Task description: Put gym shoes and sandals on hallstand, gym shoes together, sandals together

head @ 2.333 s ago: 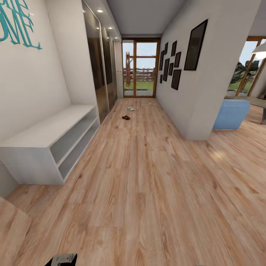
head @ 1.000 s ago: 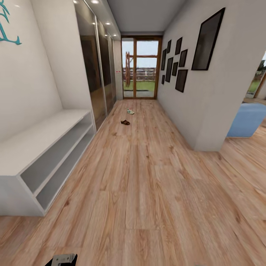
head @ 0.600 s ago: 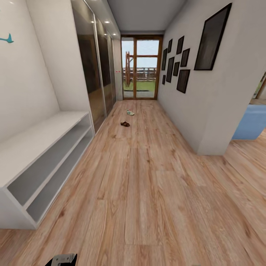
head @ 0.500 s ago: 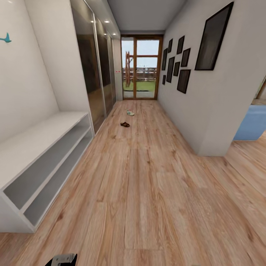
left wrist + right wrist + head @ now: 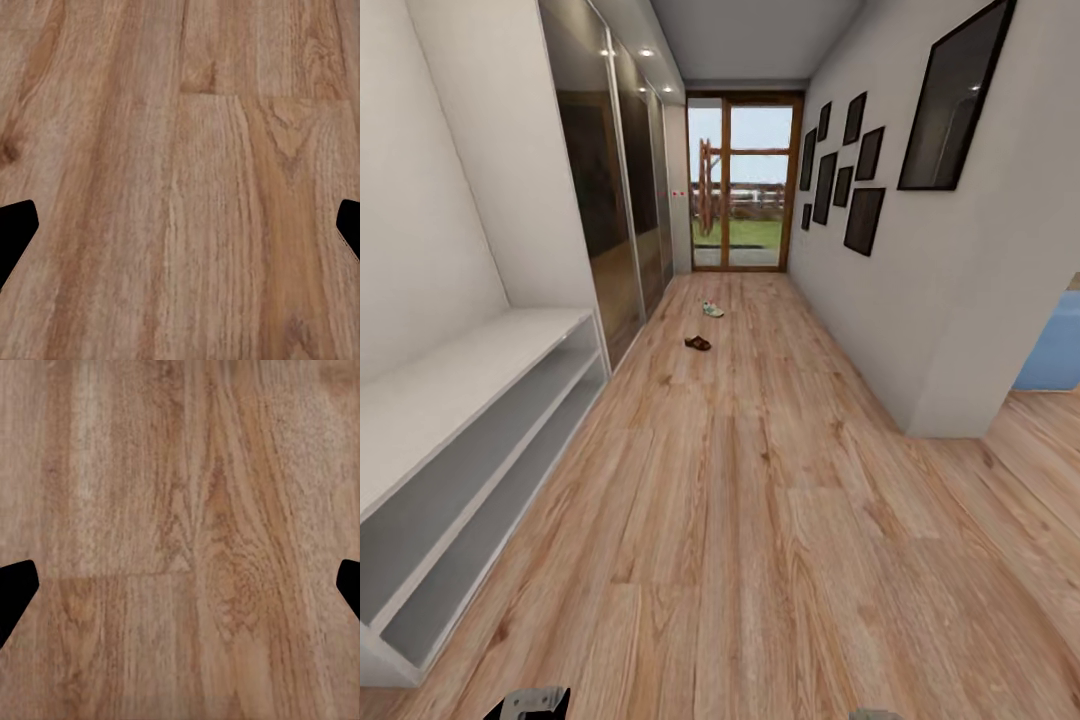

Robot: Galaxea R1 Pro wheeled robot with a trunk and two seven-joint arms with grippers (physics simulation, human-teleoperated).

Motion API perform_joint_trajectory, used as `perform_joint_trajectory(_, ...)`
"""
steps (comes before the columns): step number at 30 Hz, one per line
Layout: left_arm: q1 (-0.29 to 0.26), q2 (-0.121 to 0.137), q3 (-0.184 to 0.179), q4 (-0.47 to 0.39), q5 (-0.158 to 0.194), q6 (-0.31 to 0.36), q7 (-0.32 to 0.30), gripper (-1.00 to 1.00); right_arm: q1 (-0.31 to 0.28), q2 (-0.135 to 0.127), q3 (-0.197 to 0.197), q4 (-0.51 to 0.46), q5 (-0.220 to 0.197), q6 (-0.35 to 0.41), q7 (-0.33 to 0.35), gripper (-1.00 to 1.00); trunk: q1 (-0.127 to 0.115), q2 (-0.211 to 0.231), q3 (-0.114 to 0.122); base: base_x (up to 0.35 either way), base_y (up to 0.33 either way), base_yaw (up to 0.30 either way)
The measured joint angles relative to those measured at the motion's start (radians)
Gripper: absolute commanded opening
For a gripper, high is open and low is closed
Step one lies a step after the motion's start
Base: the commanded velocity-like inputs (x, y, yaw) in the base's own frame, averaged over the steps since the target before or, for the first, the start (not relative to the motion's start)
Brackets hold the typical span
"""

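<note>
Far down the floor (image 5: 760, 520) lie a sandal (image 5: 698, 343) and gym shoe (image 5: 712, 309), rack (image 5: 470, 360) bare, both grippers (image 5: 180, 225) (image 5: 180, 585) spread, empty.

White-walled hallway with black picture frames (image 5: 863, 220), mirrored wardrobe (image 5: 605, 200), glazed end door (image 5: 745, 185).

wood floor (image 5: 760, 520), 1 sandal (image 5: 698, 343), 1 sneaker (image 5: 712, 309)

White gym shoe (image 5: 712, 309) and brown sandal (image 5: 698, 343) far down corridor floor (image 5: 760, 520) — apart; white hallstand (image 5: 450, 400) near left, shelves bare.
</note>
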Motion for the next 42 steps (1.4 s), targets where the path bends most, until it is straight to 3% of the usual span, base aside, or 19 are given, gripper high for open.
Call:
perform_joint_trajectory(6,0.000,0.000,0.001,0.000,0.001,0.000,0.001,1.00,0.000,0.001,-0.001,-0.107,0.001,0.000,-0.004,1.00,0.000,0.000,0.000,0.340,0.000,0.000)
perform_joint_trajectory(7,0.000,0.000,0.001,0.001,0.001,0.000,0.001,1.00,0.000,0.001,0.000,-0.162,0.004,-0.001,-0.006,1.00,0.000,0.000,0.000,0.340,0.000,0.000)
perform_joint_trajectory(9,0.000,0.000,0.001,0.001,0.001,0.000,0.001,1.00,0.000,-0.001,0.000,-0.167,0.004,-0.001,-0.007,1.00,0.000,0.000,0.000,0.340,0.000,0.000)
perform_joint_trajectory(14,0.000,0.000,0.001,0.001,0.000,0.001,0.001,1.00,0.000,-0.040,0.004,-0.170,0.007,-0.002,-0.004,1.00,0.000,0.000,0.000,0.340,0.000,0.000)
perform_joint_trajectory(15,0.000,0.000,0.001,0.001,0.000,0.001,0.001,1.00,0.000,-0.063,0.005,-0.170,0.009,-0.002,0.000,1.00,0.000,0.000,0.000,0.340,0.000,0.000)
perform_joint_trajectory(18,0.000,0.000,0.001,0.001,0.000,0.000,0.001,1.00,0.000,-0.076,0.009,-0.170,0.012,-0.001,0.003,1.00,0.000,0.000,0.000,0.340,0.000,0.000)
perform_joint_trajectory(42,0.000,0.000,0.001,0.001,0.001,0.000,0.001,1.00,0.000,-0.078,0.012,-0.168,0.014,-0.001,0.002,1.00,0.000,0.000,0.000,0.340,0.000,0.000)
